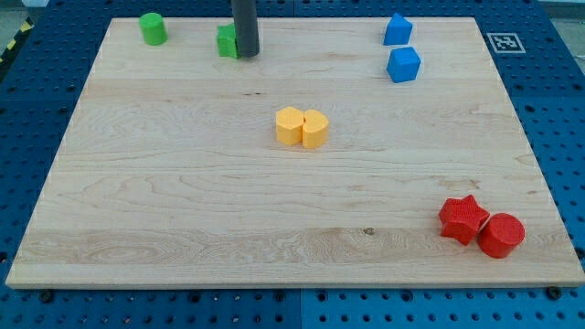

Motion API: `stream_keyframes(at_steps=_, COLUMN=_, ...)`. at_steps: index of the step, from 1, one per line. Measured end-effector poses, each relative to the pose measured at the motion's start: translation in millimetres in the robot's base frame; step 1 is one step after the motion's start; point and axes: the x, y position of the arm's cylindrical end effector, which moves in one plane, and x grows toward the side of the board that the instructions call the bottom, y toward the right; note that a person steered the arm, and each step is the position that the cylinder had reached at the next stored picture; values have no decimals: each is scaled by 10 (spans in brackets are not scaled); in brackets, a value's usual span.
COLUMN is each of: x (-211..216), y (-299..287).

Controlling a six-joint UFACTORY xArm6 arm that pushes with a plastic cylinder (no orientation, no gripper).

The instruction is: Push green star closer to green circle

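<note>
1. Camera view shows a light wooden worktop (183, 210) lying on a blue base with rows of little holes (558, 110).
2. My end effector is just a straight dark rod (245, 23). It has nothing that can open or close, so it holds nothing.
3. My tip (247, 55) is down near the view's top edge, a bit left of the middle.
4. My tip sits right against the right side of the green star (226, 42). The rod hides part of that block, so its star shape is hard to make out.
5. The green circle (153, 28) stands near the view's top left corner. It is to the left of the green star, with bare wood between them. They do not touch.
6. Two blue blocks are near the view's top right. The upper blue block (397, 29) has a pointed top. The blue cube (403, 65) is just below it.
7. Two yellow blocks sit in the middle and touch each other. The left yellow block (290, 126) has flat sides, maybe six. The right yellow block (314, 129) is rounder, and I cannot tell its exact shape.
8. The red star (463, 219) and the red circle (501, 235) touch each other near the view's bottom right corner.
9. A small black and white square tag (505, 42) lies on the base past the worktop's top right corner.
</note>
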Motion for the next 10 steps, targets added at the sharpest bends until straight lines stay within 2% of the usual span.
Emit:
stream_keyframes(at_steps=2, x=-265, y=48)
stream_keyframes(at_steps=5, x=-268, y=-74)
stream_keyframes(at_steps=10, x=-268, y=-660)
